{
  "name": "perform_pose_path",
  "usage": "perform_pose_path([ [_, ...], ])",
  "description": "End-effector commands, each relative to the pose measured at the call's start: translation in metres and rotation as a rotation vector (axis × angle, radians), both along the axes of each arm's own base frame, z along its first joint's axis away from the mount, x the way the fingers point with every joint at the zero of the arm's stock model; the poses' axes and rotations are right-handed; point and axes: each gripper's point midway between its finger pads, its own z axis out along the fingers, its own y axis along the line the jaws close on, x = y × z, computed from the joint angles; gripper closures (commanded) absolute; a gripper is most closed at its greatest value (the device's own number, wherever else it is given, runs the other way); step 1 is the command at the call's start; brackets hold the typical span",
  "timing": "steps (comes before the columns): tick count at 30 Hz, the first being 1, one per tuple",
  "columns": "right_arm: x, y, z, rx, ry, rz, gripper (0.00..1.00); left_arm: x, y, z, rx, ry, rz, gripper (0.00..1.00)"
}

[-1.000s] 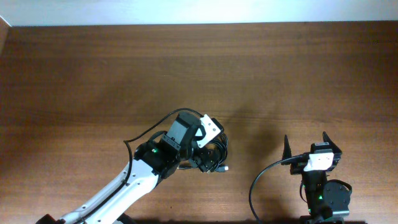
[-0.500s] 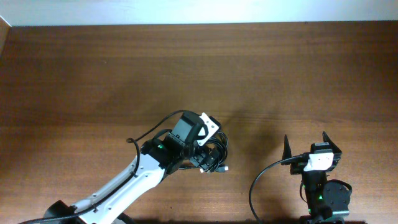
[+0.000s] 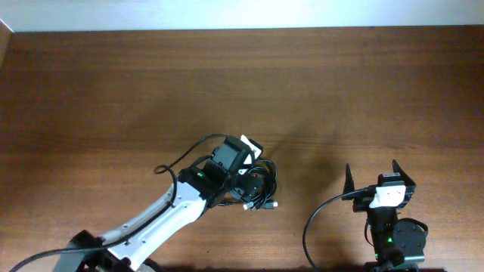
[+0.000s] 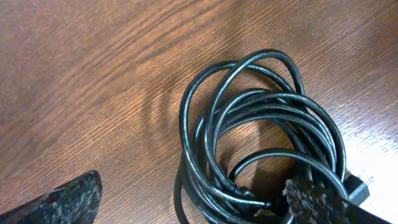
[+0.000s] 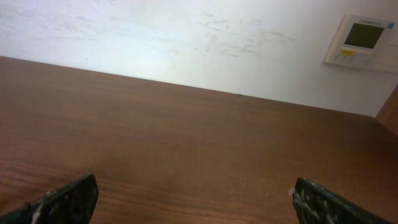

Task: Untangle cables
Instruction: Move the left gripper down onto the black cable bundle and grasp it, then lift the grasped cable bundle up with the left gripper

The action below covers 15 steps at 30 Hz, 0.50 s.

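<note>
Cables (image 4: 202,168): one tangled coil beneath the wide-spread left tool (image 4: 189,199).

Cables (image 4: 261,143) on table (image 4: 93,74), between left fingers (image 4: 68,199)

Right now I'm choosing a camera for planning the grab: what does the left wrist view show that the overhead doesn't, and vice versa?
Left wrist only: the separate loops of the cables, with the open left claw straddling them and one finger over the coil's edge. Overhead only: the open right claw, off to the side and away from the cables, and a light plug sticking out of the bundle. Both: the cables lying coiled on the table.
</note>
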Motion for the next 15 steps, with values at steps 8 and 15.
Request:
perform_pose_path([
  [8,0.000,-0.005,-0.002,-0.002,0.005,-0.025,0.01,0.007,-0.004,-0.020,0.054,0.011,-0.045,0.20],
  [15,0.000,-0.005,-0.002,-0.002,0.005,-0.025,0.01,0.011,-0.007,-0.039,0.067,0.032,-0.046,0.33],
])
